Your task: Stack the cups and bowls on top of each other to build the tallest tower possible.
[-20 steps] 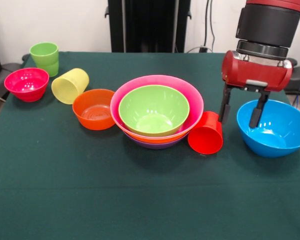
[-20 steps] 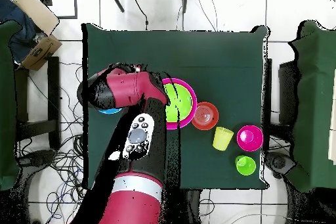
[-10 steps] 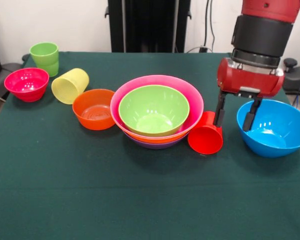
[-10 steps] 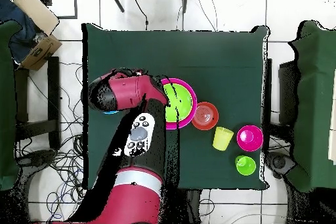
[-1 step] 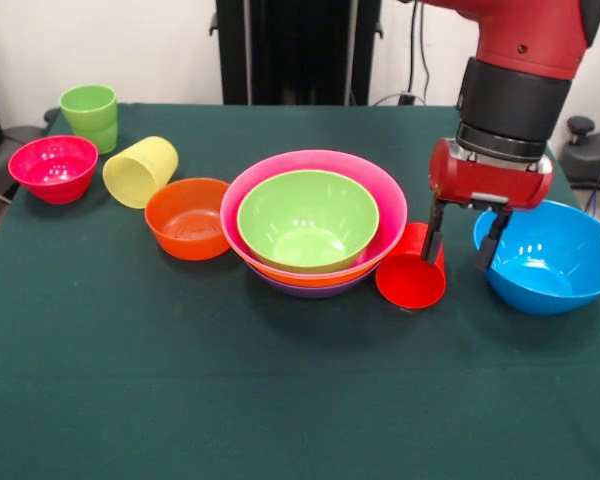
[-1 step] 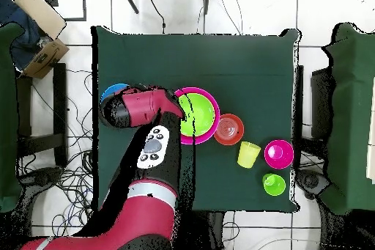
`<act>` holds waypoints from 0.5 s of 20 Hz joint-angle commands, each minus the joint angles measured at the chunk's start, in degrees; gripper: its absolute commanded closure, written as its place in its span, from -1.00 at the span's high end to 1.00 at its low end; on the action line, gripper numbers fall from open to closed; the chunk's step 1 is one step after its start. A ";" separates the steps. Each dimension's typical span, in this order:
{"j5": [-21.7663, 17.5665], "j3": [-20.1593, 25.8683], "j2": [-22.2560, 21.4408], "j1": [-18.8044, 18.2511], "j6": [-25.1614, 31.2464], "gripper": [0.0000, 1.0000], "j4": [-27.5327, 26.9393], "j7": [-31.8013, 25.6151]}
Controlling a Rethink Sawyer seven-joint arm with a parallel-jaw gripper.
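Note:
The tower (image 5: pixel 315 225) stands mid-table: a lime-green bowl (image 5: pixel 308 218) nested in pink, orange and purple bowls; it also shows in the overhead view (image 6: pixel 201 115). A red cup (image 5: pixel 412 272) lies on its side against the tower's right. To the right sits the blue bowl (image 5: pixel 552 258), partly uncovered beside the arm in the overhead view (image 6: pixel 113 92). My gripper (image 5: pixel 462 242) hangs open and empty between the red cup and the blue bowl. One finger is at the cup's back and the other at the bowl's left rim.
A small orange bowl (image 5: pixel 188 217) touches the tower's left side. Further left lie a yellow cup (image 5: pixel 140 171) on its side, a magenta bowl (image 5: pixel 53 167) and an upright green cup (image 5: pixel 90 116). Chairs and cables surround the table (image 6: pixel 242 64).
My gripper has shifted left in the front view, off the blue bowl's middle toward the red cup, still open. In the overhead view the arm has uncovered part of the blue bowl.

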 commanded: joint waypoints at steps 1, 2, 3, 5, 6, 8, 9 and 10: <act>0.34 2.81 2.77 1.71 3.74 1.00 2.58 7.47; 0.28 2.83 2.67 1.82 4.43 1.00 2.35 7.08; 0.24 2.78 2.60 1.95 5.33 1.00 2.01 6.69; 0.22 2.68 2.22 2.14 6.61 1.00 1.73 6.16; 0.19 2.77 1.97 2.08 7.77 1.00 1.38 5.54; 0.45 3.09 1.45 1.66 12.34 1.00 -0.29 3.78; 0.67 3.27 1.31 1.37 15.31 1.00 -1.53 2.85; 1.04 3.45 1.27 1.05 18.40 1.00 -3.07 2.25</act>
